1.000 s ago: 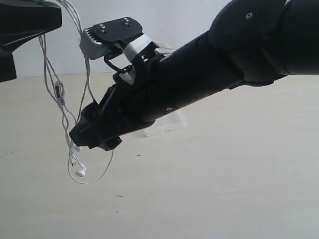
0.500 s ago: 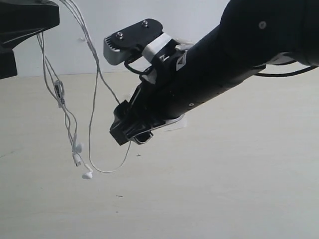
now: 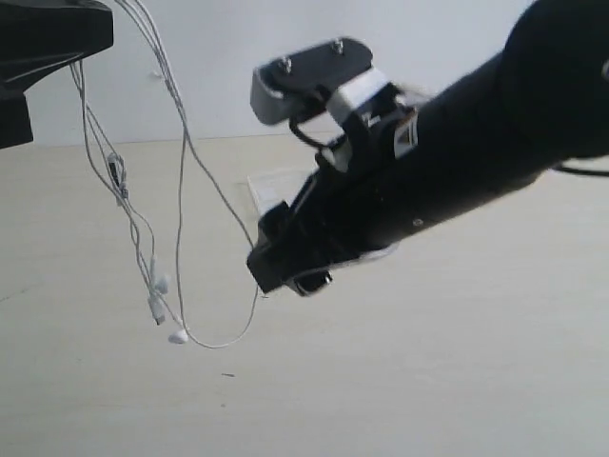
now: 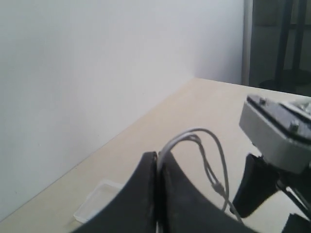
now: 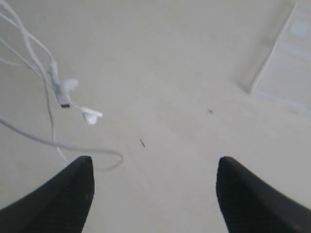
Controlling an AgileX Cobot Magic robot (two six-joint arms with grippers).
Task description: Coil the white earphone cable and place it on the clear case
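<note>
The white earphone cable [image 3: 181,181] hangs in several strands from my left gripper [image 4: 159,158], which is shut on it high above the table at the upper left. Its two earbuds [image 3: 167,314] and a low loop [image 3: 224,343] dangle just over the tabletop, and the inline remote [image 3: 116,171] sits higher on one strand. My right gripper [image 3: 271,271] stands open to the right of the loop with nothing between its fingers [image 5: 80,189]. Ahead of it are the earbuds [image 5: 82,111] and the loop [image 5: 104,154]. The clear case [image 3: 274,186] lies flat behind the right arm, partly hidden.
The pale wooden table [image 3: 428,381] runs back to a white wall [image 3: 228,57]. The right arm's thick black body [image 3: 457,171] crosses the middle of the exterior view. The case [image 5: 286,63] lies off to one side of the right fingers, and it [image 4: 97,204] shows near the wall.
The right arm has drawn back to the right, away from the hanging strands. The cable's low loop has swung right after it. The left gripper has not moved.
</note>
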